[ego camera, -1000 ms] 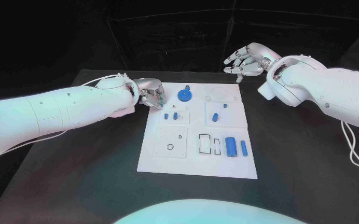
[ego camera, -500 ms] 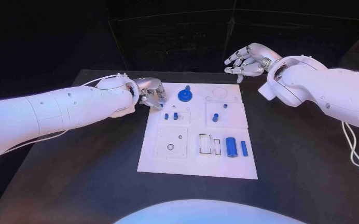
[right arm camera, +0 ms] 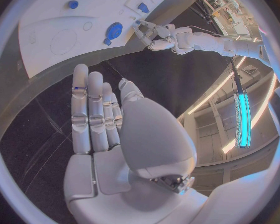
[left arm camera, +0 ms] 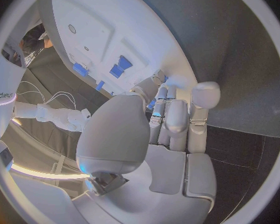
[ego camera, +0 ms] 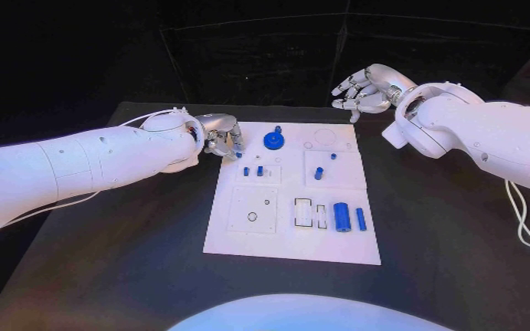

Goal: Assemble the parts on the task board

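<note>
- The task board [ego camera: 292,227], a white plate, lay in the middle of the black table [ego camera: 132,254], its long side running away from the robot
- On the board's far part sat a round blue part [ego camera: 272,142] with a small blue peg [ego camera: 277,129] just beyond it
- Two small blue pegs [ego camera: 253,171] stood side by side in the left middle panel, and two more blue pieces [ego camera: 319,172] stood in the panel to their right
- Nearer the robot, a blue cylinder [ego camera: 341,217] and a slim blue bar [ego camera: 360,219] lay side by side on the board's right part, next to open rectangular slots [ego camera: 309,214]
- The left hand [ego camera: 222,136] was at the board's far left corner, fingers curled downward toward the board's edge; in the left wrist view the fingers [left arm camera: 177,122] were bent, with the thumb reaching toward them, their tips near the board's rim
- A small blue spot showed at the left fingertips in the head view, but I could not tell whether that hand pinched a part or held nothing
- The right hand [ego camera: 365,92] hovered above the table's far edge, beyond the board's far right corner and well apart from it
- Its fingers [right arm camera: 90,109] were stretched out and slightly apart with nothing between them, so it was open and empty
- The right wrist view also took in the board [right arm camera: 65,30] with the round blue part [right arm camera: 114,30] and the left hand [right arm camera: 153,35] at its edge
</note>
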